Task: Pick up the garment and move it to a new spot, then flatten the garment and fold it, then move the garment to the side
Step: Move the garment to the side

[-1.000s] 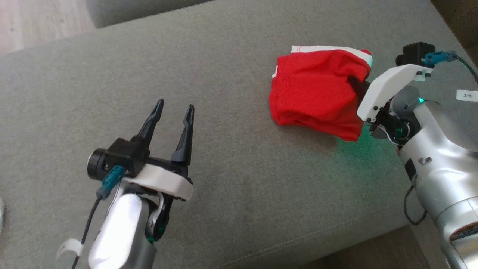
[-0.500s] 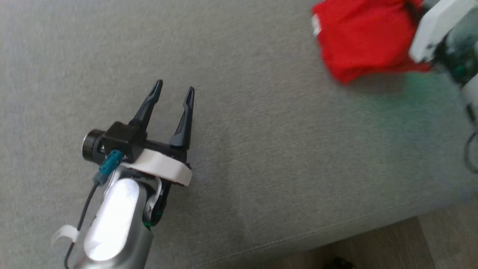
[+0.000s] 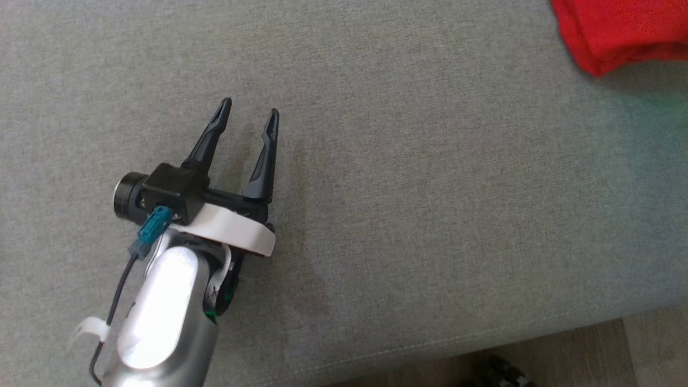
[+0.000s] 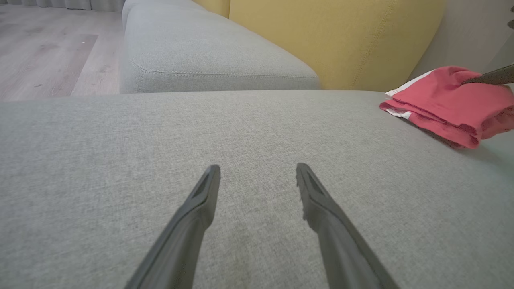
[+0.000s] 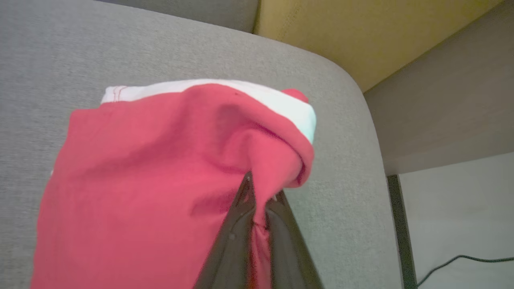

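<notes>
Swung left and down since a second ago, head view only. Red garment (image 5: 140, 172), white-banded, folded and rumpled, near right rear corner of grey sofa seat (image 3: 430, 215), pinched in clenched fingers of right gripper (image 5: 259, 186). Left gripper (image 3: 250, 107) fingers spread, empty, over mid-seat. Yellow backrest (image 4: 333, 40) and wood floor (image 4: 40, 48) beyond.

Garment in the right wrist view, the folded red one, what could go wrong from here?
The right gripper pinches only a small bunch of the garment, so its folds may fall open if dragged. It lies close to the rounded corner of the cushion and might slip off. The left gripper is open and well away, so it cannot steady it.
</notes>
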Robot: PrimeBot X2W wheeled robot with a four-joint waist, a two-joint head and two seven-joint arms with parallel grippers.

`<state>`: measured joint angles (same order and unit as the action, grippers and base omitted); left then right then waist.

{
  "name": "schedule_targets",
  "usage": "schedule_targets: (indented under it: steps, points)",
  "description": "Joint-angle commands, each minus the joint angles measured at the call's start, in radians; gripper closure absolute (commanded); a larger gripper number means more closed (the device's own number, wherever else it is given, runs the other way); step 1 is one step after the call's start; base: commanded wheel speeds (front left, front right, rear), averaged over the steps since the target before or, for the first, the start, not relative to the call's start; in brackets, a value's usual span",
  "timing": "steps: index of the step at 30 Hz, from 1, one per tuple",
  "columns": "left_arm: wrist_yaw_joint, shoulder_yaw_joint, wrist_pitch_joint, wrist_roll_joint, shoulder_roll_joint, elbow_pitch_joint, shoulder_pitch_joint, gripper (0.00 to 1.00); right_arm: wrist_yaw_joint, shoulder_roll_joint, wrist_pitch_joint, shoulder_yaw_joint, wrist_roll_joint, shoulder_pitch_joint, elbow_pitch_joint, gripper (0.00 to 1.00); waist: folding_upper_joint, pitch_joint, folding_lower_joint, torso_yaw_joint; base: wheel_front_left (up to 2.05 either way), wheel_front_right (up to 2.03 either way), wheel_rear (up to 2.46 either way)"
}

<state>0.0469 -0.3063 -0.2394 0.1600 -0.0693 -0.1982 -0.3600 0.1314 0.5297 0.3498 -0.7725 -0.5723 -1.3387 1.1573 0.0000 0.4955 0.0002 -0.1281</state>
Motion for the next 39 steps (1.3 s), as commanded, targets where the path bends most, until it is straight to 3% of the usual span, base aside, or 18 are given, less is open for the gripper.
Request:
schedule_targets:
  steps: [1,3,4,5,6,17,25,32,39]
  points:
    - [-0.006,0.030,-0.008,0.003,-0.019,0.031,-0.024,0.00,-0.001,0.025,-0.001,-0.001,0.014,-0.019,0.008,1.00,0.0000,-0.003,-0.0002,0.000,0.00,0.00,0.00]
    - [-0.006,0.030,-0.008,0.004,-0.019,0.029,-0.024,0.00,-0.001,0.023,-0.005,0.000,0.025,-0.025,0.028,1.00,0.0000,-0.005,-0.0002,0.000,0.00,0.00,0.00]
    - [-0.006,0.029,-0.009,0.005,-0.019,0.026,-0.025,0.00,-0.001,0.020,-0.016,0.001,0.036,-0.029,0.045,0.60,0.0000,-0.009,-0.0002,0.001,0.00,0.00,0.00]
    - [-0.007,0.030,-0.010,0.006,-0.019,0.024,-0.025,0.00,-0.001,0.014,-0.031,0.003,0.044,-0.031,0.056,0.07,0.0000,-0.014,-0.0002,0.002,0.00,0.00,0.00]
    - [-0.008,0.030,-0.010,0.008,-0.019,0.022,-0.025,0.00,-0.001,0.006,-0.044,0.006,0.050,-0.029,0.066,0.00,0.0000,-0.020,-0.0002,0.003,0.00,0.00,0.00]
    - [-0.022,0.064,-0.020,0.042,-0.023,0.006,0.019,0.00,-0.001,-0.066,-0.305,0.075,0.090,0.017,0.115,0.00,0.0000,-0.158,-0.0002,0.004,0.00,0.00,0.00]
    - [-0.043,0.127,-0.022,0.065,-0.043,0.027,0.095,0.00,-0.001,-0.149,-0.549,0.117,0.033,0.163,0.039,0.00,0.0000,-0.310,-0.0002,0.020,0.00,0.00,0.00]
    - [-0.061,0.174,-0.022,0.076,-0.059,0.058,0.174,0.00,-0.001,-0.156,-0.607,0.143,-0.039,0.353,-0.146,0.00,0.0000,-0.406,-0.0002,0.050,0.00,0.00,0.00]
    - [-0.074,0.191,-0.022,0.079,-0.053,0.065,0.244,0.00,-0.001,-0.129,-0.611,0.331,-0.012,0.694,-0.513,0.00,0.0000,-0.482,-0.0002,0.097,0.00,0.00,0.00]
